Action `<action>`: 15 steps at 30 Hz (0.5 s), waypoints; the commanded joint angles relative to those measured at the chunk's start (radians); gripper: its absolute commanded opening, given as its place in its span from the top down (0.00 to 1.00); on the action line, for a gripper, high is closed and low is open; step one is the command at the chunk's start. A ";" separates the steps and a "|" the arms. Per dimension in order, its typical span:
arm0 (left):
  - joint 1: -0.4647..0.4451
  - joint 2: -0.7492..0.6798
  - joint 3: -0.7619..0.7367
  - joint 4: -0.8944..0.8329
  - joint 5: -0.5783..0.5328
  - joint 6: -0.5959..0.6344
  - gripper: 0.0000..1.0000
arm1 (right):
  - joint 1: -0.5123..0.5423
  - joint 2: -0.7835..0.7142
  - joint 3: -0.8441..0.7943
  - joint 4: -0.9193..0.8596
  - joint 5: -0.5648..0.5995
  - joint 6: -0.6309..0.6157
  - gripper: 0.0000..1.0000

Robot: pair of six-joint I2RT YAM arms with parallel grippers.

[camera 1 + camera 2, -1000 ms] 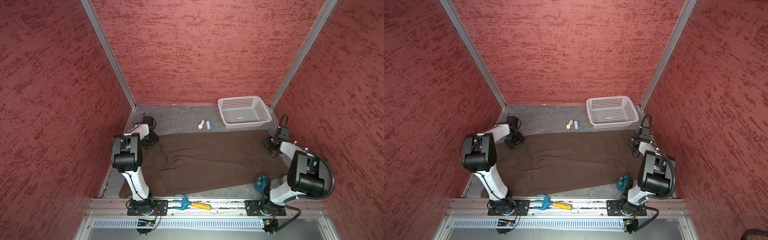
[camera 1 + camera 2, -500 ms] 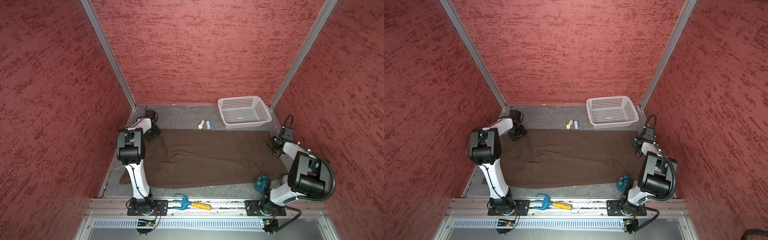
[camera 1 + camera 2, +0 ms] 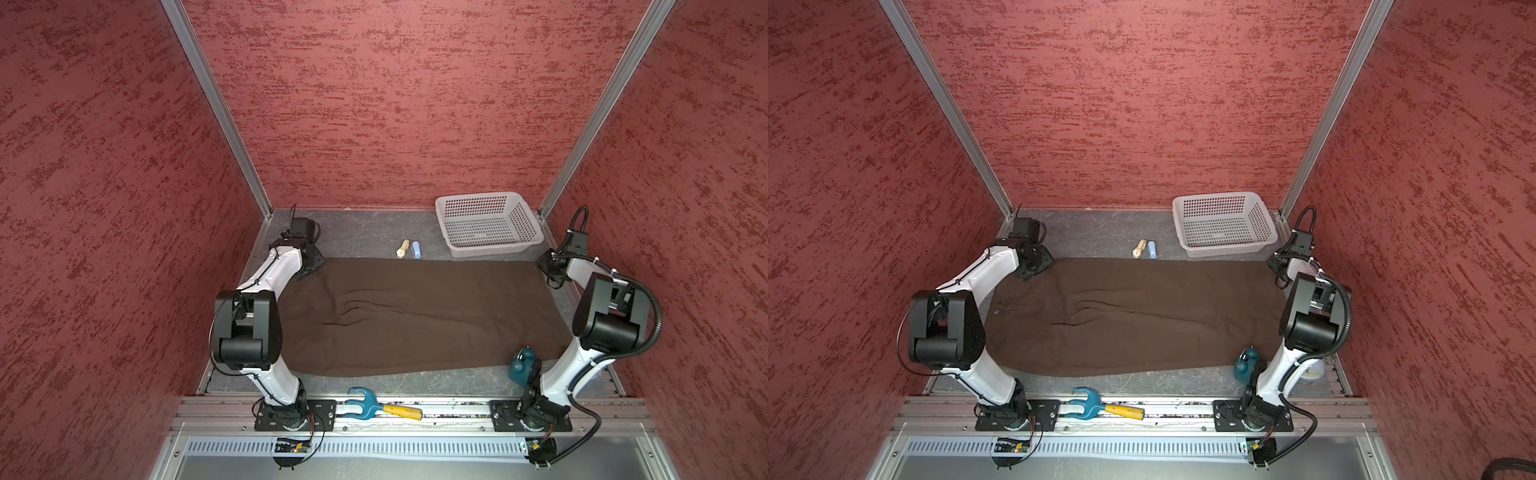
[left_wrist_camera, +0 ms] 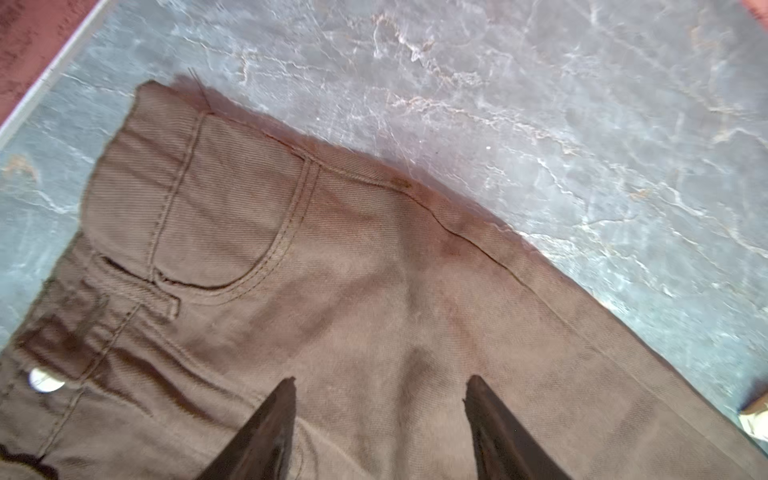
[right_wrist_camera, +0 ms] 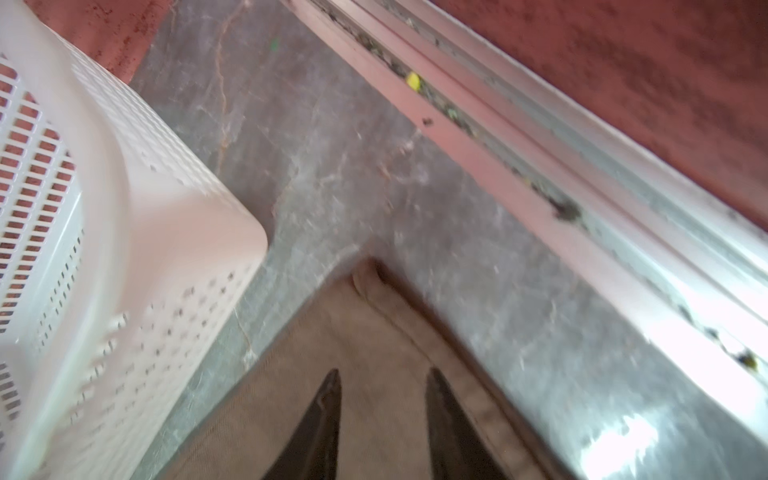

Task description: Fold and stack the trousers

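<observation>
Grey tabletop (image 3: 365,232) around spread trousers (image 3: 415,311)

The trousers (image 4: 374,291) are matt brown cloth with a fine twill rib and raised stitched seams; their button (image 4: 43,380) is shiny metal. The counter (image 4: 540,104) looks like grey veined stone, smooth with a faint sheen. The basket (image 5: 137,208) is smooth white perforated plastic. The walls (image 3: 395,104) are rough, matt red.
</observation>
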 commanded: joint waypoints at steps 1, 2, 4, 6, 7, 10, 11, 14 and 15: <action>0.008 0.016 -0.043 0.016 -0.003 0.012 0.34 | -0.005 0.058 0.065 -0.021 -0.001 -0.013 0.55; 0.009 0.018 -0.050 0.019 0.003 0.012 0.34 | -0.004 0.075 0.075 -0.020 -0.003 -0.007 0.53; 0.012 0.025 -0.057 0.023 0.022 0.015 0.34 | -0.005 0.116 0.104 -0.020 -0.014 0.003 0.52; 0.012 0.031 -0.058 0.022 0.033 0.017 0.34 | -0.006 0.149 0.126 -0.017 -0.032 0.015 0.52; 0.013 0.033 -0.060 0.024 0.037 0.016 0.34 | -0.004 0.162 0.132 -0.011 -0.045 0.020 0.53; 0.013 0.036 -0.062 0.027 0.043 0.016 0.34 | -0.005 0.197 0.148 0.002 -0.070 0.037 0.57; 0.012 0.036 -0.062 0.026 0.041 0.016 0.34 | -0.005 0.207 0.154 -0.001 -0.067 0.038 0.58; 0.010 0.037 -0.062 0.026 0.025 0.015 0.34 | -0.004 0.242 0.177 -0.023 -0.055 0.036 0.65; 0.011 0.037 -0.062 0.025 0.023 0.014 0.34 | -0.004 0.254 0.183 -0.025 -0.056 0.033 0.71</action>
